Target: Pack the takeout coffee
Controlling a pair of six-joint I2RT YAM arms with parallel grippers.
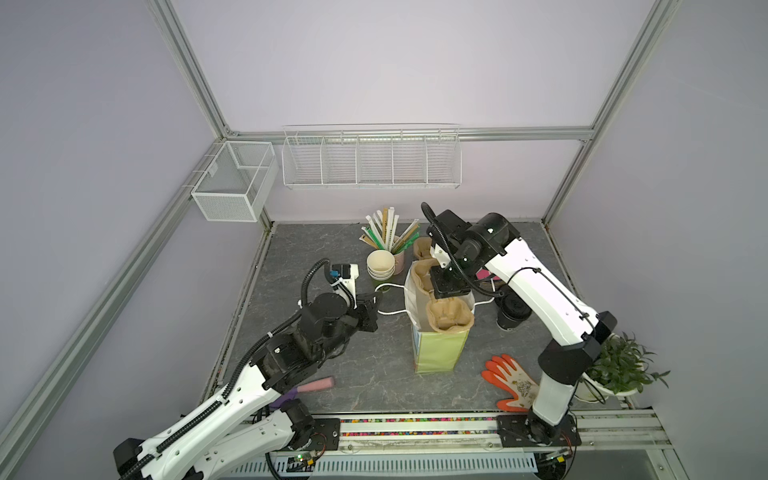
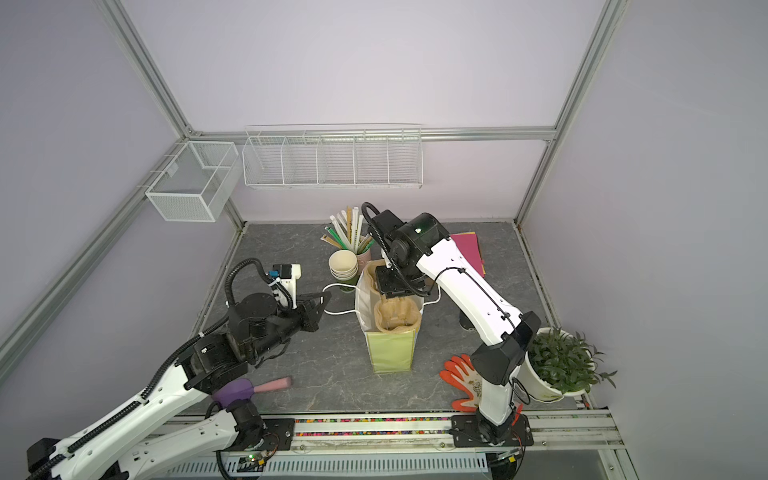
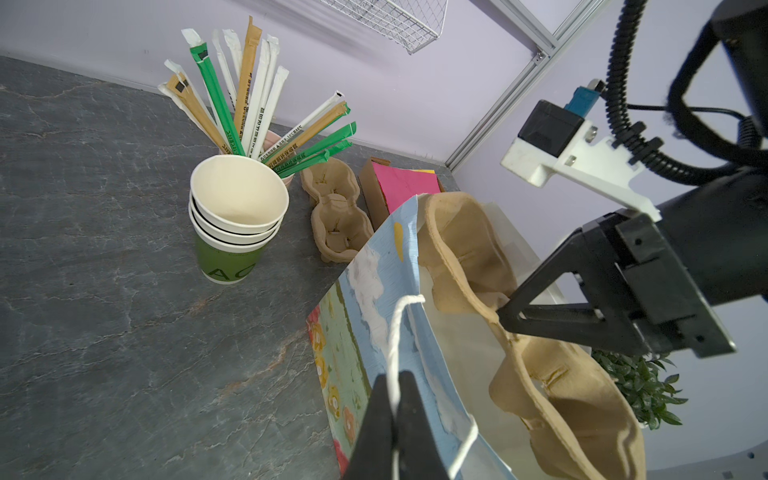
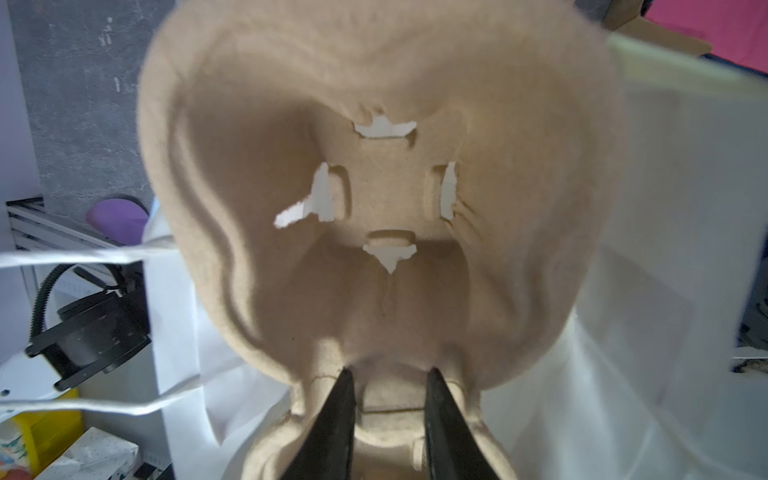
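Observation:
The takeout coffee (image 1: pixel 513 311), a black lidded cup, stands on the table right of the paper bag (image 1: pixel 436 353), partly behind my right arm. A brown pulp cup carrier (image 1: pixel 449 318) sticks out of the bag's open top. My right gripper (image 1: pixel 446 296) (image 4: pixel 388 374) is shut on the carrier's (image 4: pixel 374 166) middle ridge, above the bag. My left gripper (image 1: pixel 377 296) (image 3: pixel 395 399) is shut on the bag's white string handle (image 3: pixel 395 332), at the bag's (image 3: pixel 374 291) left side. In a top view the coffee is almost hidden behind the right arm.
A stack of green cups (image 1: pixel 380 266) and a cup of wrapped straws (image 1: pixel 388 232) stand behind the bag, with a second carrier (image 1: pixel 424 247). An orange glove (image 1: pixel 511 382), a potted plant (image 1: pixel 619 365), a pink brush (image 1: pixel 316 384) and a pink folder (image 2: pixel 469 249) lie around.

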